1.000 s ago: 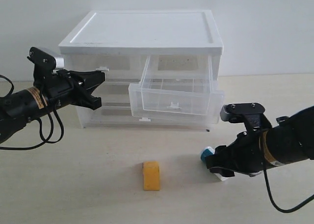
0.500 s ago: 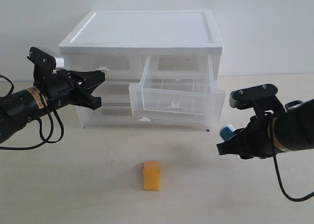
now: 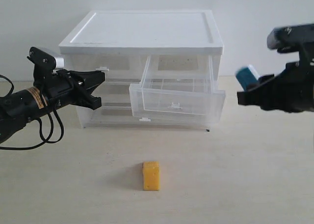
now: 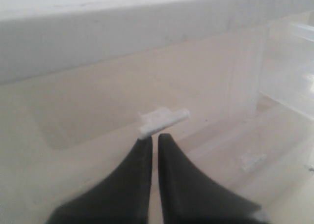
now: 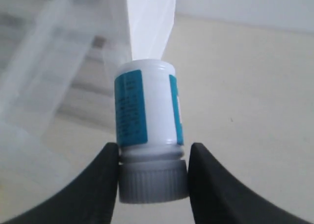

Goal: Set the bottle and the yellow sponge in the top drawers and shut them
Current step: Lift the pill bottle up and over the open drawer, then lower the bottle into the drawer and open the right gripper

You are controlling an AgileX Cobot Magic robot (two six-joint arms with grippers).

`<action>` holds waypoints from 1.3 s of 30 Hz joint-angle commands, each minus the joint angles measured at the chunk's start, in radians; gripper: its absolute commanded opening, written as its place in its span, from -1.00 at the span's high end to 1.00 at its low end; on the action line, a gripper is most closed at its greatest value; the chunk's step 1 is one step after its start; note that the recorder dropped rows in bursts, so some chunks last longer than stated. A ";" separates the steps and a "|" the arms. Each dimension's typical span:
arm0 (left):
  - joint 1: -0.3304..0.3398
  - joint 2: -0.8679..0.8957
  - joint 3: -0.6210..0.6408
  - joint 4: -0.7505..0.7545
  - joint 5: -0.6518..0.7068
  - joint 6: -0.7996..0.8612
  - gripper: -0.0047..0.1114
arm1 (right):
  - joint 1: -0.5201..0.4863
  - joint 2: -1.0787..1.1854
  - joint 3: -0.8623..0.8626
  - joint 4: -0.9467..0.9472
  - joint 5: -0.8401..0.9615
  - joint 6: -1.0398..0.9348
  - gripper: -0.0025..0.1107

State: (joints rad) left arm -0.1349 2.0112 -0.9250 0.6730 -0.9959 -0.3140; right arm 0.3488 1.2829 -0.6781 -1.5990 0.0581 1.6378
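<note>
From across the room, the left gripper [image 3: 102, 75] sits at the closed left drawer [image 3: 117, 67]. The right gripper [image 3: 247, 88] holds the bottle [image 3: 244, 77] aloft beside the open right drawer [image 3: 174, 98]. The sponge [image 3: 151, 175] lies on the table [image 3: 73, 184].

Left wrist: jaws pinched together just under the handle [image 4: 163, 122].

Right wrist: jaws clamp the bottle's cap end.

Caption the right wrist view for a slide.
Right gripper clamps the bottle at its cap, translucent drawer just beyond.

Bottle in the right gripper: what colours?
White bottle with teal label panels and a ribbed greyish-white cap; clearest in the right wrist view.
</note>
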 commanded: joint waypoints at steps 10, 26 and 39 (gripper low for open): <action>-0.005 0.002 -0.006 -0.004 0.010 -0.007 0.85 | 0.000 0.169 -0.414 -0.145 -0.592 0.189 0.96; -0.005 0.002 -0.006 -0.004 0.008 -0.007 0.85 | 0.000 0.347 -0.445 -0.145 -0.531 -0.289 0.96; -0.005 0.002 -0.006 -0.004 0.006 -0.007 0.85 | 0.000 0.345 -0.415 -0.145 -0.479 -0.372 0.77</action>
State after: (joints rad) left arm -0.1349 2.0112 -0.9250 0.6730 -0.9931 -0.3140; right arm 0.3488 1.6334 -1.0945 -1.7485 -0.4179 1.2745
